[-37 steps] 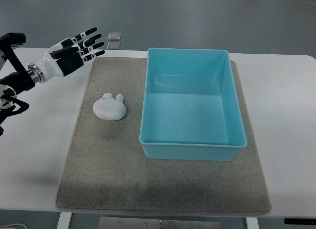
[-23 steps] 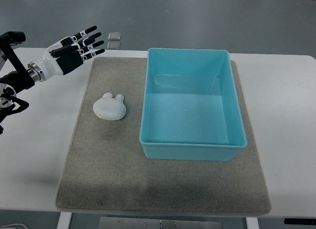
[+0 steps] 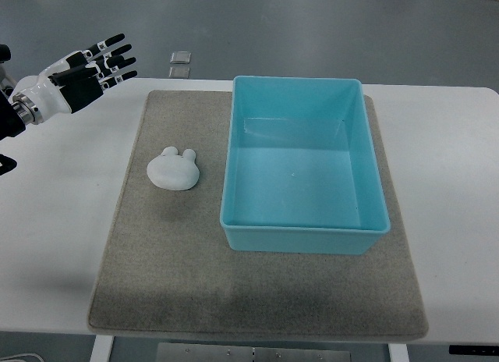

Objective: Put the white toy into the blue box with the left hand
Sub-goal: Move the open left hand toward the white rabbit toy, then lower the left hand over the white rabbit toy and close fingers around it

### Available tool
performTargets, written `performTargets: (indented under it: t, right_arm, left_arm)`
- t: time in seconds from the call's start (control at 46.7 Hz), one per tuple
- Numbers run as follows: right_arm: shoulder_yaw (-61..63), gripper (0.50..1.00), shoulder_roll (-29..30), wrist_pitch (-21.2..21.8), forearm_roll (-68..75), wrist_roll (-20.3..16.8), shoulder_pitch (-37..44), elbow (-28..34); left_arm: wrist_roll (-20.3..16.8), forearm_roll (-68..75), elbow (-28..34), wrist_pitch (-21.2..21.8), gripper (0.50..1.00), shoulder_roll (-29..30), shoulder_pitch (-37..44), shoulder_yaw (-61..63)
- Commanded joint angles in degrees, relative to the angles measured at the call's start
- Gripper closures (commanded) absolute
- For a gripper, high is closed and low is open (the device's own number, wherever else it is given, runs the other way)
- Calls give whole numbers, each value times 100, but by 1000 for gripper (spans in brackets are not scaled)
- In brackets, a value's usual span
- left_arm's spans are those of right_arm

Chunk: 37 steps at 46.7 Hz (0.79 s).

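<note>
One hand in play: your left hand [image 3: 74, 77] sits at the top-left corner, above the bare table [image 3: 54, 221], off the mat's [image 3: 156, 276] far-left corner. Fingers [image 3: 109, 56] are spread and straight, holding nothing, which reads as a pre-grasp pose rather than a grip. Right arm isn't visible.

Toy [image 3: 174, 168] lies flat on the mat, left of the box [image 3: 304, 239] and well apart from the hand. It's near the box's left wall but not touching it. Ears point away from you, toward the table's far edge. Nothing sits on top of it or against it, so a top-down grab looks open to you.

Box is empty, open side up, on the mat's right half. Its near-left placement to the toy keeps the carry short, by my read.

Task status: not started in effect; toy untouched.

Next move needs you to bring the hand down and toward yourself over the toy. Rounded, low shape means fingers may slide off; wrap around the sides. Watch the box wall when lifting across.

Two small flat squares [image 3: 180, 63] lie past the mat; irrelevant.
</note>
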Motion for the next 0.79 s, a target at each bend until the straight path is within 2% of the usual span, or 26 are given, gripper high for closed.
performTargets:
  t: [0.0,0.129,0.321,0.407,0.579,0.771]
  right_arm:
    - [0,564,0,0,0,0,-1,0]
    - [0,564,0,0,0,0,-1,0]
    - [0,564,0,0,0,0,-1,0]
    - [0,564,0,0,0,0,-1,0]
    - [0,564,0,0,0,0,-1,0]
    - [0,564,0,0,0,0,-1,0]
  left_arm:
    - [-229,760,-262,2,512,189,-15,-51]
    - [-722,1586,-806,37,514,585,2,-60]
    - [-1196,3063,-1615,63,521,1103,108,-69]
    - [-1434,3617,-2054,344,521,1332,204,-60]
    - [-1505,4689,-2784,1170,521,1491,547,-33]
    - [-1505,5709,-3224,1364,523,1500,705,11]
